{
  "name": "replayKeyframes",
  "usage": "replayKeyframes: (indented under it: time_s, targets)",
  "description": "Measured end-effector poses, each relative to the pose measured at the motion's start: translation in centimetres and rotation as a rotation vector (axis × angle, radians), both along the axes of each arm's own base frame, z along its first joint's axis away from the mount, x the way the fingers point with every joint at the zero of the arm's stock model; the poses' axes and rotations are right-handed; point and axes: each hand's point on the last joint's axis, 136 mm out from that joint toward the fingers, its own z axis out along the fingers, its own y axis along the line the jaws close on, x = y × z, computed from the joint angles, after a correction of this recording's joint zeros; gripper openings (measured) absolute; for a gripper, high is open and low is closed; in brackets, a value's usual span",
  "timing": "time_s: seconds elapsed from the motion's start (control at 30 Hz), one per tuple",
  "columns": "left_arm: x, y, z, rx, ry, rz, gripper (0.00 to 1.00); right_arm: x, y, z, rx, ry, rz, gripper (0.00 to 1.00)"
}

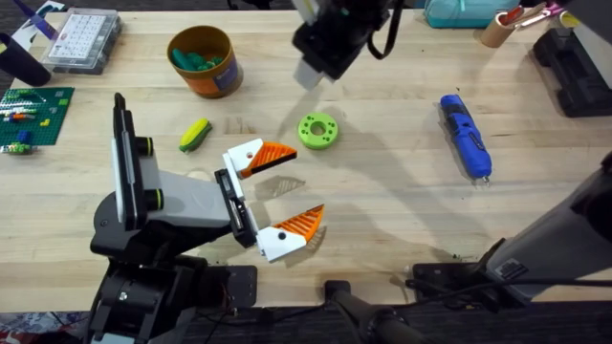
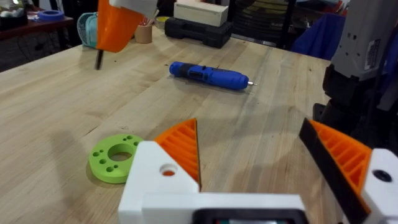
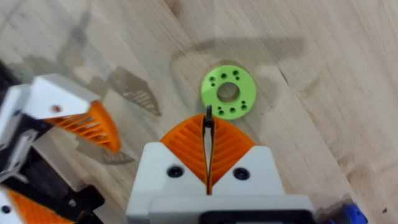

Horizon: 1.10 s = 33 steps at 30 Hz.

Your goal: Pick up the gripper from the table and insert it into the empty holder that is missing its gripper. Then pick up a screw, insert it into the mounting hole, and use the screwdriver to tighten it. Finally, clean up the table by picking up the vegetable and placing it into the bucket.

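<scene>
My left gripper [image 1: 277, 191] is open and empty above the table [image 1: 402, 220], its two white fingers with orange ribbed pads spread on the black holder [image 1: 229, 196]. The far finger [image 1: 251, 156] has an open reddish mounting hole [image 2: 168, 169]; the near finger [image 1: 287, 232] carries a black dot. My right gripper [image 1: 311, 72] hangs above the green ring [image 1: 317, 131], shut on a thin black screw [image 3: 207, 115] that pokes out below its pads [image 2: 98, 59]. The blue screwdriver [image 1: 466, 134] lies to the right. The yellow vegetable [image 1: 194, 135] lies near the orange bucket [image 1: 203, 59].
The green ring [image 3: 227, 92] lies flat just beyond my left fingers. A clear compartment box [image 1: 81, 38] and a green brick plate [image 1: 33, 115] sit at far left. Black cases [image 1: 574, 67] and a cup of pens [image 1: 502, 29] stand at the far right.
</scene>
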Motion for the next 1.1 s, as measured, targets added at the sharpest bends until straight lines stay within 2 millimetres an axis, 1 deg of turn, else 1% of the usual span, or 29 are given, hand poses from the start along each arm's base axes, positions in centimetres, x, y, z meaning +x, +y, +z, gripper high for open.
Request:
replayKeyframes:
  time_s: [0.1, 0.23, 0.47, 0.67, 0.8, 0.9, 1.1]
  targets:
    - [0.0, 0.0, 0.0, 0.0, -0.001, 0.0, 0.985, -0.6, 0.5, 0.2, 0.005, 0.002, 0.02, 0.012]
    - [0.0, 0.0, 0.0, 0.0, 0.001, 0.0, 0.985, -0.1, 0.2, 0.1, 0.004, -0.002, 0.006, 0.012]
    - [0.0, 0.0, 0.0, 0.0, 0.001, -0.001, 0.985, -0.1, 0.2, -0.2, -0.005, 0.008, 0.005, 0.012]
    - [0.0, 0.0, 0.0, 0.0, 0.001, 0.0, 0.985, -0.8, -0.5, -0.6, -0.035, 0.035, 0.024, 0.012]
    - [0.0, 0.0, 0.0, 0.0, 0.001, -0.001, 0.985, -1.0, -0.5, -0.4, -0.036, 0.033, 0.033, 0.012]
    - [0.0, 0.0, 0.0, 0.0, 0.001, 0.0, 0.985, -1.5, -0.6, 0.8, -0.016, 0.009, 0.038, 0.012]
    - [0.0, 0.0, 0.0, 0.0, 0.001, 0.0, 0.985, -3.8, -1.1, 5.8, 0.069, -0.091, 0.066, 0.012]
